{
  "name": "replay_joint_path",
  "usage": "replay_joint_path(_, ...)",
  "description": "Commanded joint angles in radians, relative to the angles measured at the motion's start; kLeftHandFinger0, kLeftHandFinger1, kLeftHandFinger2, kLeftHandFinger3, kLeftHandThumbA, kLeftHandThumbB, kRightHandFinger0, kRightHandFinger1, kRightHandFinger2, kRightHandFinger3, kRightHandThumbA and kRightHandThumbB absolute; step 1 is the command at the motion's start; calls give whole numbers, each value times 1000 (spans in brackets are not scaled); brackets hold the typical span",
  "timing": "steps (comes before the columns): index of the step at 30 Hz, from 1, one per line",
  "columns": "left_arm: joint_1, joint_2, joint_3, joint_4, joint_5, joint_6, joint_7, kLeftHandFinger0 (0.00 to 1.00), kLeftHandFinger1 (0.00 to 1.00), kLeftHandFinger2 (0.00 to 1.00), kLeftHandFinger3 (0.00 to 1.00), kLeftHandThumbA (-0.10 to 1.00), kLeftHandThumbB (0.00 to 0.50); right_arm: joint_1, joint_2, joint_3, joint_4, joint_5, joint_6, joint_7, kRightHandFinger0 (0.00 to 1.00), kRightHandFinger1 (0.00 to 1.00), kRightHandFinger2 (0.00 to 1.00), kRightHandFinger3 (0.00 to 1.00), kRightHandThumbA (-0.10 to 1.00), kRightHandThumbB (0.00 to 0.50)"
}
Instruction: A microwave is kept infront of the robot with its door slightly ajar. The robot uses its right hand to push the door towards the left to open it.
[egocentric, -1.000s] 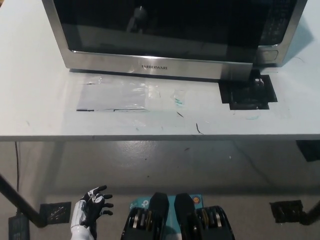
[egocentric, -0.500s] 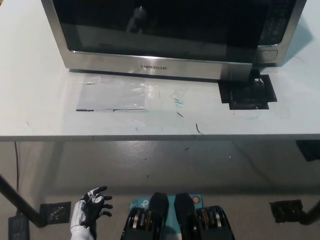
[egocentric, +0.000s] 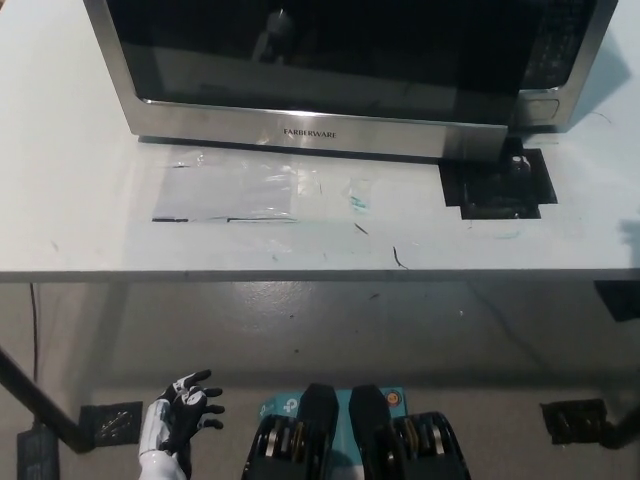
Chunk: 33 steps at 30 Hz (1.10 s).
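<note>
A steel microwave (egocentric: 330, 130) with a dark glass door (egocentric: 320, 50) stands at the back of the white table (egocentric: 80, 220). The door's right edge (egocentric: 505, 135) sits slightly forward of the control panel (egocentric: 555, 60), so it is a little ajar. My white left hand (egocentric: 180, 420) hangs low at the lower left, below the table edge, fingers spread and holding nothing. My black right hand is not in view.
Clear tape patches (egocentric: 240, 190) lie on the table before the microwave. A black taped square (egocentric: 497, 185) lies under the microwave's right front corner. The table's front edge (egocentric: 320, 272) runs across the middle; grey floor lies below.
</note>
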<state>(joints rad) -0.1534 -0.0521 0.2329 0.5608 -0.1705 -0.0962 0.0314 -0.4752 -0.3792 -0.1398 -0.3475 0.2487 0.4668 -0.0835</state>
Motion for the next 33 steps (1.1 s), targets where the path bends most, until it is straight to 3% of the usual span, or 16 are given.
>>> replay_joint_path(1, -16, 4, -4, -14, -8, -26, 5, 322, 354, 428, 535, 190, 33, -110, -1, 17, 82, -4, 3, 2, 382, 527, 582, 808, 282, 100)
replay_joint_path(6, -12, -3, -6, -15, -3, -22, 13, 309, 343, 411, 535, 190, 44, -205, 5, 53, 238, -66, -18, 28, 338, 526, 598, 837, 340, 137)
replay_joint_path(11, -13, -5, -6, -14, -6, -27, 10, 301, 339, 414, 538, 186, 46, -289, 12, 74, 385, -89, -59, 46, 310, 540, 625, 870, 366, 135)
replay_joint_path(14, -13, -7, -3, -22, -7, -13, 15, 292, 329, 403, 538, 177, 51, -336, 16, 100, 490, -117, -83, 54, 384, 613, 697, 923, 351, 131)
replay_joint_path(19, -10, -4, -8, -14, -5, -31, 5, 309, 340, 409, 540, 185, 50, -379, 24, 122, 602, -148, -122, 56, 405, 623, 732, 899, 365, 144)
replay_joint_path(21, -17, -6, -5, -10, -6, -29, 10, 298, 333, 407, 539, 190, 72, -408, 29, 131, 634, -163, -112, 53, 503, 690, 757, 930, 339, 112)
replay_joint_path(24, -17, -6, -5, -10, -4, -27, 15, 279, 324, 400, 533, 191, 65, -427, 34, 133, 663, -170, -120, 55, 549, 723, 772, 945, 331, 107)
replay_joint_path(29, -16, -8, -8, -6, -6, -33, 7, 305, 335, 403, 527, 193, 59, -455, 44, 161, 713, -202, -148, 69, 445, 686, 775, 915, 339, 137)
replay_joint_path(33, -13, -13, -6, -24, -9, -5, 15, 322, 342, 422, 557, 195, 57, -470, 40, 200, 739, -232, -168, 89, 437, 665, 747, 880, 359, 153)
